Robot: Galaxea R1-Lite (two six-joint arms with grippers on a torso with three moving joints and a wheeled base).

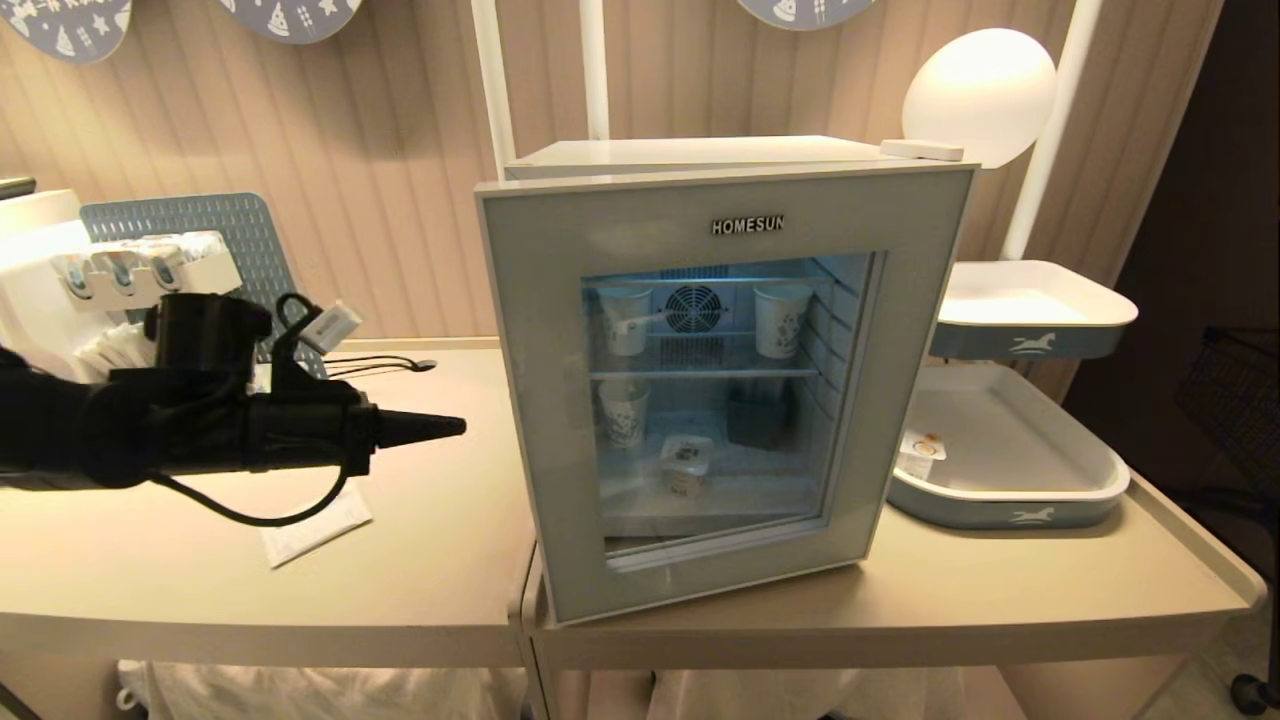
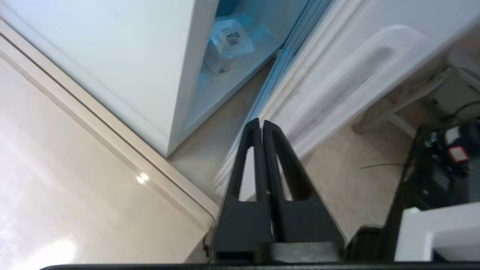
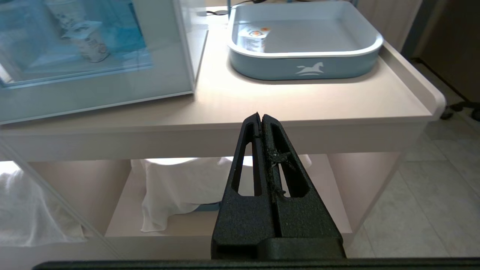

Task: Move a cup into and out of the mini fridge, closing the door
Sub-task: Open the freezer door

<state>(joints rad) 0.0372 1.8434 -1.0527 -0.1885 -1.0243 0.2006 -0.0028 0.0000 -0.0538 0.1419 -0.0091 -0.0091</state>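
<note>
Left pincer [image 2: 261, 125], pressed together, faces a door [image 2: 300, 78] gap hidden head-on.

The right gripper [image 3: 260, 117] hangs with its fingers pressed together, in front of the table [image 3: 318, 105]. On that table, the mini fridge [image 3: 112, 86] shows the cup [image 3: 88, 41] behind its glass. Beside the fridge sits a blue tray [image 3: 303, 65] holding a small orange-marked cup [image 3: 255, 39]. A white cloth [image 3: 180, 187] lies under the table.
</note>
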